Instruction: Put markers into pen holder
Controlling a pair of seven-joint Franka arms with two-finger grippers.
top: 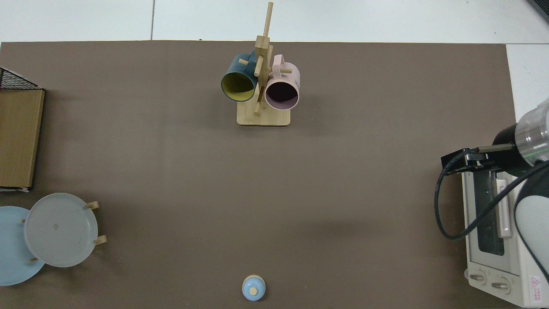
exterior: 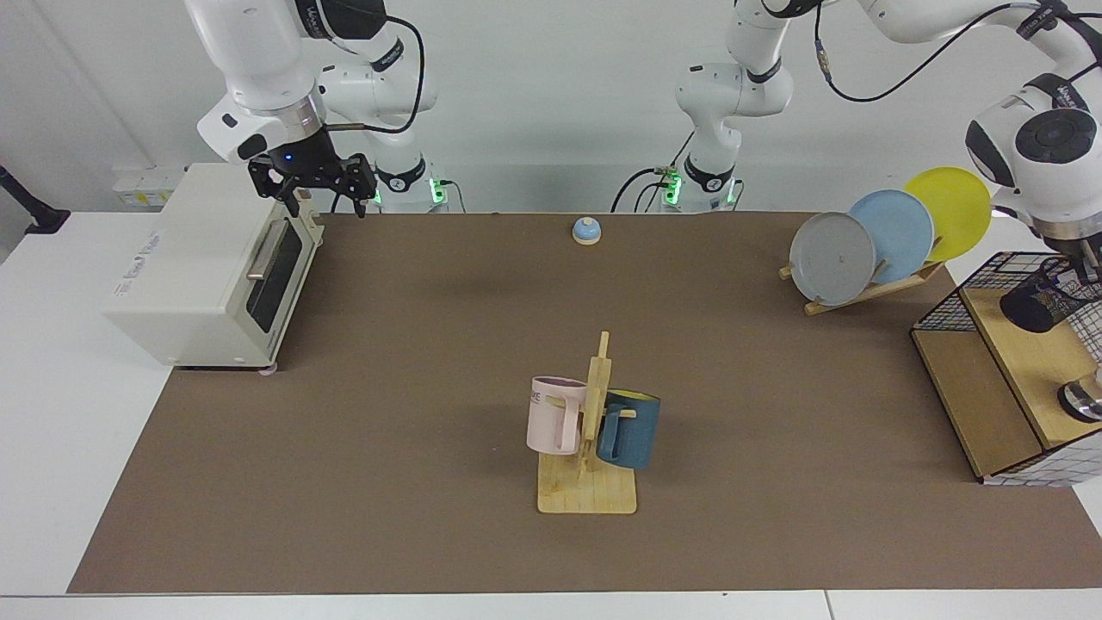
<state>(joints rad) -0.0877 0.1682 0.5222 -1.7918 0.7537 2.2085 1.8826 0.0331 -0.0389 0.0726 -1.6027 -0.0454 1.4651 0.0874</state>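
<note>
The pen holder [exterior: 1036, 309], a small black mesh cup, stands on the wooden board inside the wire basket at the right edge of the facing view. My left gripper [exterior: 1083, 269] hangs just above and behind the cup's rim, partly cut off by the frame edge. I cannot make out the markers; nothing white or blue shows at the fingers or above the cup. My right gripper [exterior: 316, 205] waits open and empty over the front top corner of the toaster oven [exterior: 207, 267]. The top view shows neither the pen holder nor the left gripper.
A black wire basket [exterior: 943, 312] with wooden boards [top: 19, 137] holds the cup and a metal object [exterior: 1083, 399]. Beside it stands a plate rack [exterior: 869, 241]. A mug tree [exterior: 590, 430] with pink and blue mugs is mid-table, and a small bell [exterior: 586, 230] sits at the back.
</note>
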